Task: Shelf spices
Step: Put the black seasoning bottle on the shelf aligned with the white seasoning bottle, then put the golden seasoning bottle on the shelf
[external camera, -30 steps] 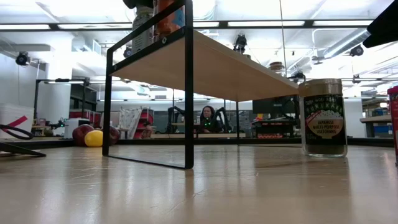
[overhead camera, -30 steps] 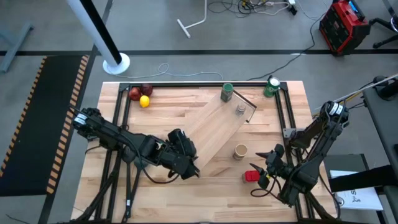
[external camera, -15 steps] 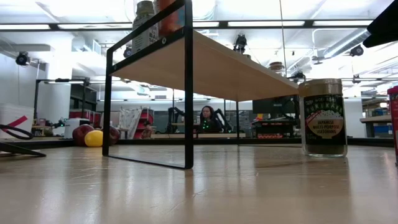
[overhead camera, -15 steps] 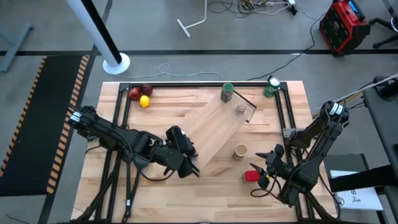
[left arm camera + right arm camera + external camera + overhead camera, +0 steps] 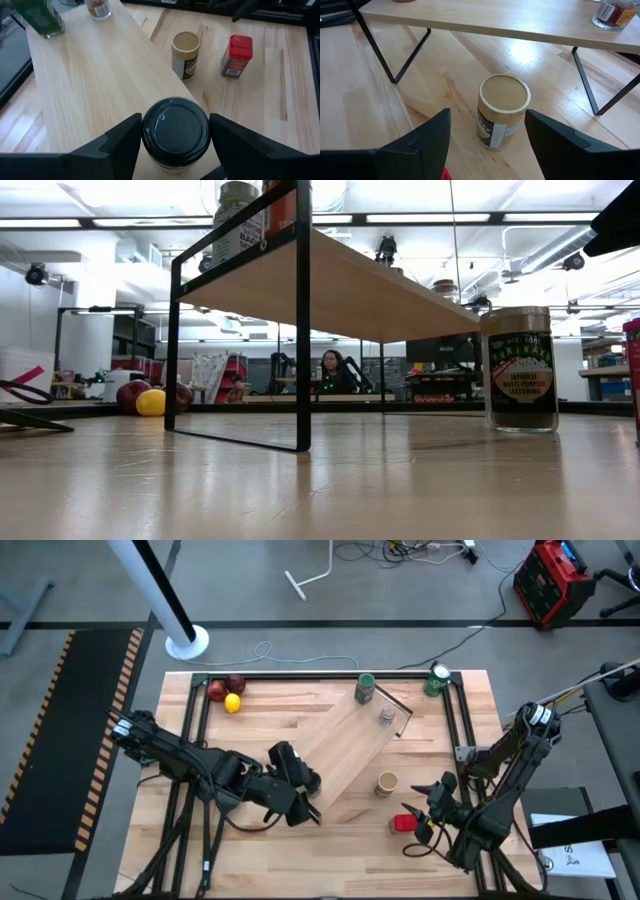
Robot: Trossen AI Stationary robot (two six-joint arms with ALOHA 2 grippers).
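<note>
Fruit (image 5: 225, 694) (red, yellow), green can (image 5: 437, 679)

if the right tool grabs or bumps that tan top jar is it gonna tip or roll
The tan-top jar stands upright on the table, taller than wide, so a high bump could probably tip it. Being round, it would likely roll once down. Its sides look smooth and labelled, so the open right tool should probably grip mid-body.
</note>
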